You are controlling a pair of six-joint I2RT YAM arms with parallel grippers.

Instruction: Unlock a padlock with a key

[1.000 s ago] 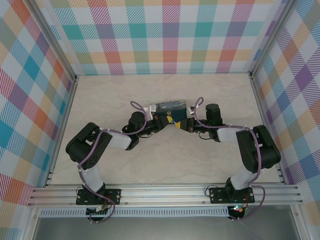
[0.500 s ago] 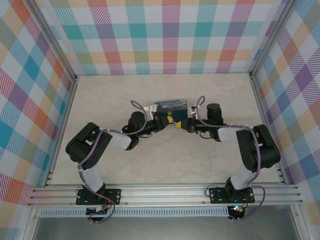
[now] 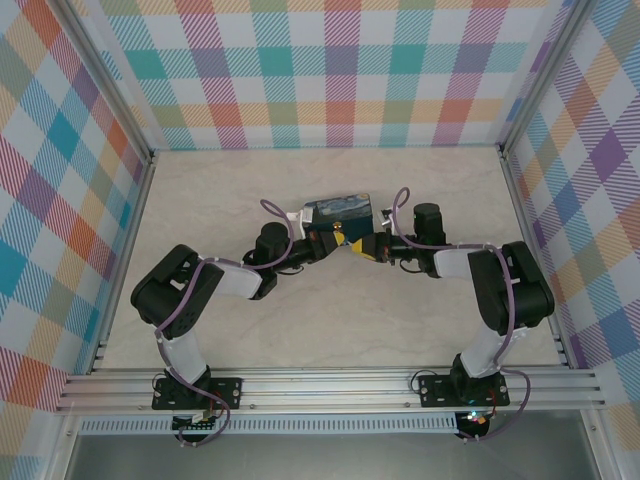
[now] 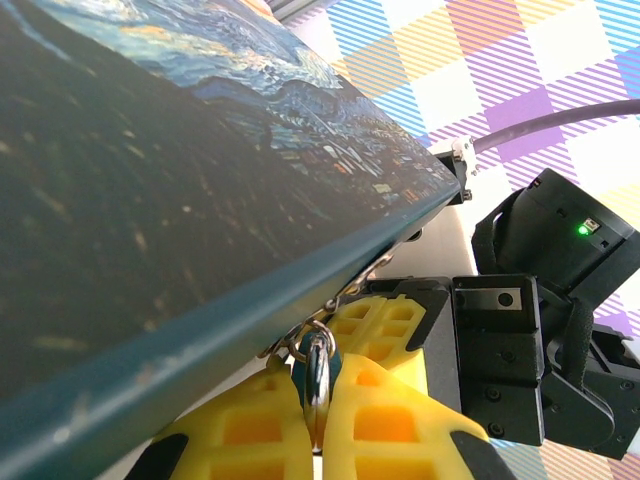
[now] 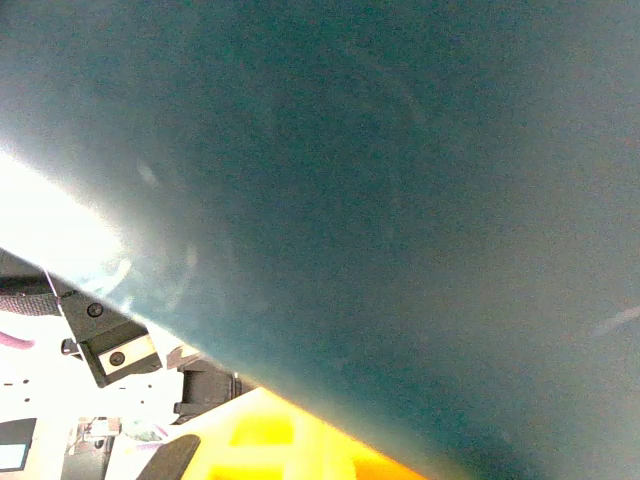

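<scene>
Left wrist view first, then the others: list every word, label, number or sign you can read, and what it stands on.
No text can be read anywhere.
The tin box: a painted swirly night sky, no lettering.
The padlock pinched between the left fingers: no marking can be made out.
Top and right wrist views: any print there would be too small or too blurred to read.

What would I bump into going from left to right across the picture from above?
Left checked wall → left arm → painted tin → right arm → right checked wall.
</scene>
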